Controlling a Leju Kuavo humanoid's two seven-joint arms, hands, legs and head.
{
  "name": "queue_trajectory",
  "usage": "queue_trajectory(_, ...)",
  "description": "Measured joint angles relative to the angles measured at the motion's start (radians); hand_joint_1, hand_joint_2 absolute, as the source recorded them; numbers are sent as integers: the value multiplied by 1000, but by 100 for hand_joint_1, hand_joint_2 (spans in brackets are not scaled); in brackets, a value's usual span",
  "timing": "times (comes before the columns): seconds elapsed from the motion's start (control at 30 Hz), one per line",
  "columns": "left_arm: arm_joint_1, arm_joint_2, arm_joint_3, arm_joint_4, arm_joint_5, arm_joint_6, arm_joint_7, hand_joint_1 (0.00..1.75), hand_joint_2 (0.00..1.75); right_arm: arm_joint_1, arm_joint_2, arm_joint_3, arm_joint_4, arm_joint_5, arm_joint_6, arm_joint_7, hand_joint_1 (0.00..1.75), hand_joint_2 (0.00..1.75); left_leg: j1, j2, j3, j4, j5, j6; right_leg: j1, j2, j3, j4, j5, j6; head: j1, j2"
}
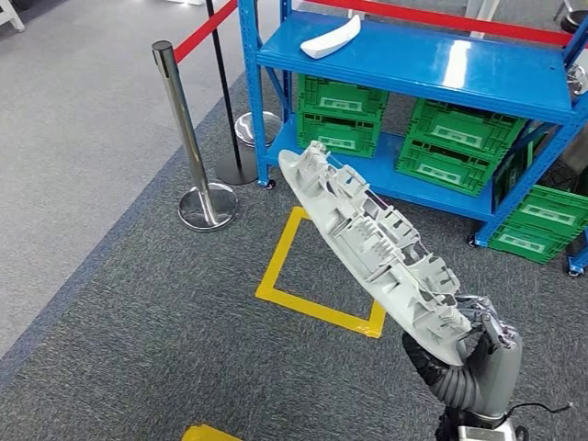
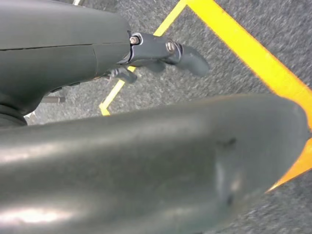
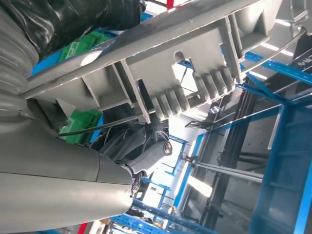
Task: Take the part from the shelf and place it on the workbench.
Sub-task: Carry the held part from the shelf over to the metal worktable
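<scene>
My right hand (image 1: 485,354) grips one end of a long light-grey ribbed plastic part (image 1: 374,243), which slants up and to the left over the carpet in front of the blue shelf (image 1: 444,64). Up close in the right wrist view, the part's ribbed underside (image 3: 162,63) lies against my hand (image 3: 66,175), whose fingers (image 3: 147,158) curl under it. A second white part (image 1: 332,39) lies on the shelf's upper board. My left hand (image 2: 110,117) hangs above the carpet with fingers (image 2: 176,53) stretched out and nothing in it.
Green crates (image 1: 340,115) sit on the lower shelf board and two more stacked crates stand on the floor at the right. A chrome post (image 1: 187,138) with a red belt stands at the left. Yellow tape squares (image 1: 305,266) mark the carpet.
</scene>
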Motion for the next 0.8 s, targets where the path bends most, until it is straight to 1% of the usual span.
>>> queue_trajectory(0.03, 1, 0, 0, 0, 0, -1, 0, 0, 0, 0, 0, 0, 0, 0, 0, 0, 175, 175, 0, 5, -5, 8, -7, -6, -3, -8, 5, -8, 7, -5, -1, 0)
queue_trajectory(0.07, 1, 0, 0, 0, 0, -1, 0, 0, 0, 0, 0, -1, 0, 0, 0, 0, 175, 175, -1, 17, -16, 33, -26, -11, -7, -18, 10, -16, 15, -10, -6, 0)
queue_trajectory(0.1, 0, 0, 0, 0, 0, -1, 0, 0, 0, 1, 0, -1, 0, -1, 0, 0, 175, 175, 1, 34, -36, 78, -56, -17, -10, -28, 13, -22, 21, -12, -11, 0)
queue_trajectory(0.13, 0, -1, 0, 0, 0, -2, 0, 0, 0, 1, 0, -2, 0, -1, 0, 0, 175, 175, 3, 51, -62, 140, -91, -23, -10, -38, 12, -24, 23, -14, -16, 0)
queue_trajectory(0.17, 0, 0, 0, 0, 0, -3, -1, 0, 0, 2, 0, -2, 0, -1, 0, 0, 175, 175, 8, 60, -88, 205, -122, -29, -11, -49, 9, -24, 25, -15, -20, 0)
queue_trajectory(0.2, 0, 0, 0, 0, 2, -6, -1, 0, 0, 2, 0, -2, 0, -1, 0, 0, 175, 175, 13, 66, -105, 252, -140, -35, -12, -60, 5, -23, 24, -14, -21, 0)
queue_trajectory(0.23, 0, 1, 1, 0, 4, -9, -2, 0, 0, 2, 0, -3, 0, -1, 1, 0, 175, 175, 18, 70, -106, 265, -139, -41, -14, -71, 1, -22, 23, -11, -22, 0)
queue_trajectory(0.27, 1, 1, 2, 0, 7, -12, -3, 0, 0, 2, 0, -3, 0, -1, 1, 1, 175, 175, 23, 74, -88, 238, -123, -46, -17, -80, -2, -21, 21, -7, -22, 0)
queue_trajectory(0.3, 1, 1, 4, 0, 9, -14, -4, 0, 0, 2, 0, -2, 0, 0, 1, 1, 175, 175, 28, 83, -51, 177, -96, -51, -21, -89, -3, -18, 19, -1, -22, 0)
queue_trajectory(0.33, 0, 0, 5, 0, 12, -15, -5, 0, 0, 2, 0, -2, 0, 0, 1, 1, 175, 175, 31, 99, -10, 104, -72, -56, -23, -98, -1, -14, 15, 7, -24, 0)
queue_trajectory(0.37, -1, -2, 6, 0, 13, -15, -6, 0, 0, 2, 0, -2, 0, 0, 1, 1, 175, 175, 32, 110, 23, 46, -53, -55, -24, -105, 0, -8, 10, 17, -26, 0)
queue_trajectory(0.4, -2, -2, 6, 0, 14, -15, -7, 0, 0, 2, 0, -2, 0, 0, 1, 1, 175, 175, 32, 118, 42, 11, -45, -50, -23, -111, 1, -3, 6, 26, -27, 0)
queue_trajectory(0.43, -3, -3, 6, 0, 15, -16, -7, 0, 0, 2, 0, -2, 0, 1, 1, 1, 175, 175, 29, 119, 46, 1, -44, -42, -22, -116, 4, 0, 4, 35, -26, 0)
queue_trajectory(0.5, -1, -2, 8, 0, 15, -16, -7, 0, 0, 1, 0, -1, 0, 1, 1, 1, 175, 175, 26, 105, 38, 6, -42, -21, -25, -122, 9, -1, 3, 51, -21, 0)
queue_trajectory(0.53, 0, -2, 9, 0, 15, -15, -7, 0, 0, 0, 0, -1, 0, 1, 1, 1, 175, 175, 26, 99, 36, 6, -39, -13, -27, -113, 8, 4, -4, 56, -18, 0)
queue_trajectory(0.57, 0, -2, 12, 0, 16, -14, -7, 0, 0, 0, -1, 0, 0, 1, 1, 1, 175, 175, 26, 92, 34, 4, -36, -5, -29, -97, -3, 27, -21, 60, -15, 0)
queue_trajectory(0.6, 0, -1, 14, 0, 18, -12, -8, 0, 0, 1, -2, 0, 0, 1, 2, 1, 175, 175, 26, 86, 33, 2, -34, 2, -29, -76, -25, 71, -49, 60, -10, 0)
queue_trajectory(0.63, 0, -2, 17, 0, 20, -9, -8, 0, 0, 1, -3, 2, 0, 1, 2, 2, 175, 175, 23, 80, 31, 2, -33, 7, -28, -56, -57, 137, -83, 59, -4, 0)
queue_trajectory(0.67, -1, -2, 20, 0, 22, -5, -9, 0, 0, 2, -3, 2, 0, 1, 2, 2, 175, 175, 20, 72, 29, 2, -33, 11, -26, -45, -94, 210, -113, 56, -1, 0)
queue_trajectory(0.7, -1, -3, 22, 0, 24, -3, -9, 0, 0, 2, -4, 3, 0, 1, 2, 2, 175, 175, 16, 64, 28, 3, -34, 14, -24, -40, -126, 269, -131, 53, 1, 0)
queue_trajectory(0.73, 0, -3, 23, 0, 23, -1, -9, 0, 0, 3, -4, 4, 0, 1, 2, 2, 175, 175, 12, 54, 27, 3, -34, 15, -21, -38, -145, 298, -130, 48, 2, 0)
queue_trajectory(0.77, 0, -2, 23, 0, 23, 0, -9, 0, 0, 3, -5, 4, 0, 1, 2, 2, 175, 175, 8, 44, 28, 3, -34, 16, -18, -36, -145, 286, -107, 42, 2, 0)
queue_trajectory(0.8, 0, -2, 23, 0, 22, 0, -9, 0, 0, 3, -6, 4, 0, 1, 2, 2, 175, 175, 5, 33, 29, 4, -34, 16, -15, -30, -127, 234, -68, 35, 2, 0)
